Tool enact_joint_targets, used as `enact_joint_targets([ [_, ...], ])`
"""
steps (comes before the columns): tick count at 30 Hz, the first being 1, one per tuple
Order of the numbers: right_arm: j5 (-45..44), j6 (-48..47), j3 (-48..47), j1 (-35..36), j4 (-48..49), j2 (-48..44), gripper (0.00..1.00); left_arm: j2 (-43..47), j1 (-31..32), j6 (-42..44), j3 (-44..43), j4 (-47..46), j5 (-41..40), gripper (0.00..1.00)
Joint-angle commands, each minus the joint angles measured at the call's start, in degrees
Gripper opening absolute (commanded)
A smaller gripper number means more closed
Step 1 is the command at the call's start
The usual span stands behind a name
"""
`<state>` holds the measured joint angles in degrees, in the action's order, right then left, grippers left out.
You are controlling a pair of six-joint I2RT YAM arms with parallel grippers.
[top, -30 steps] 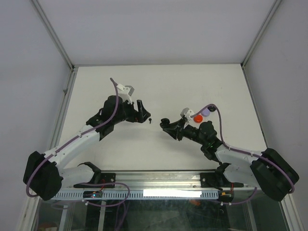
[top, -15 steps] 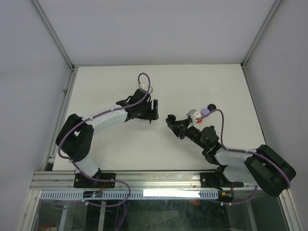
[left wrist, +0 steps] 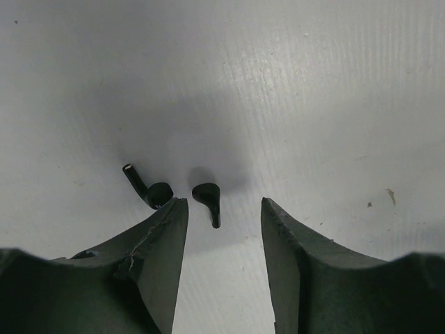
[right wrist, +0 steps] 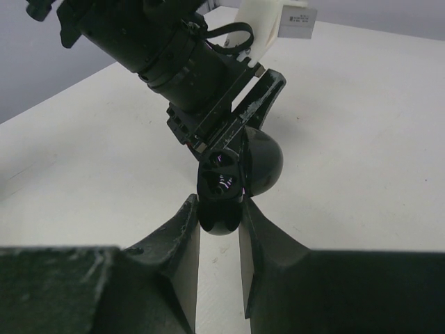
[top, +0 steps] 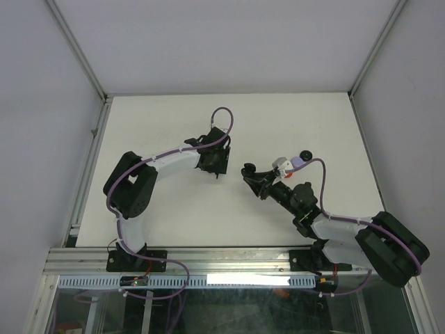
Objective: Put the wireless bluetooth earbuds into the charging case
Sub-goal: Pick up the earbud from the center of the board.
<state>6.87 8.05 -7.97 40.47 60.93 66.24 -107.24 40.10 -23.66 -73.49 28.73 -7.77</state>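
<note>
Black earbud [left wrist: 206,193] lies between spread left end effector [left wrist: 223,203] tips, stem wrist-ward; right end effector [right wrist: 219,209] pinches charging case [right wrist: 261,164].

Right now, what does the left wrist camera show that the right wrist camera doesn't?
Only the left wrist view: two black earbuds lying on the table. One earbud sits between the fingers of the open left claw, and the other earbud lies right at one fingertip.

Only the right wrist view: the right claw shut on the open black charging case, with the left arm close behind it.

Both: the white table, and each camera's own claw fingers at the bottom.
</note>
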Motion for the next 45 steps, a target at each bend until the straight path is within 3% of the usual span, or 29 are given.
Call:
enact_joint_targets([
  [1, -0.9, 0.4, -0.2, -0.2, 3.3, -1.6, 0.00, -1.6, 0.3, 1.4, -3.4, 1.2, -1.5, 0.46],
  [13, -0.1, 0.5, -0.6, -0.2, 2.9, -1.5, 0.00, -5.8, 0.3, 2.2, -5.2, 3.7, -2.8, 0.43],
  [26, 0.2, 0.4, -0.7, -0.2, 2.6, -1.6, 0.00, -7.9, 0.4, 2.5, -5.9, 6.1, -3.0, 0.28],
  [35, 2.1, -0.3, -0.4, -0.2, 3.7, -1.5, 0.00, -0.3, 2.1, 0.6, -3.2, 4.0, -8.1, 0.17],
  [45, 2.8, -1.4, 0.2, -0.1, 5.1, -1.7, 0.00, 10.8, 5.4, -0.8, 1.7, -1.4, -14.9, 0.17],
])
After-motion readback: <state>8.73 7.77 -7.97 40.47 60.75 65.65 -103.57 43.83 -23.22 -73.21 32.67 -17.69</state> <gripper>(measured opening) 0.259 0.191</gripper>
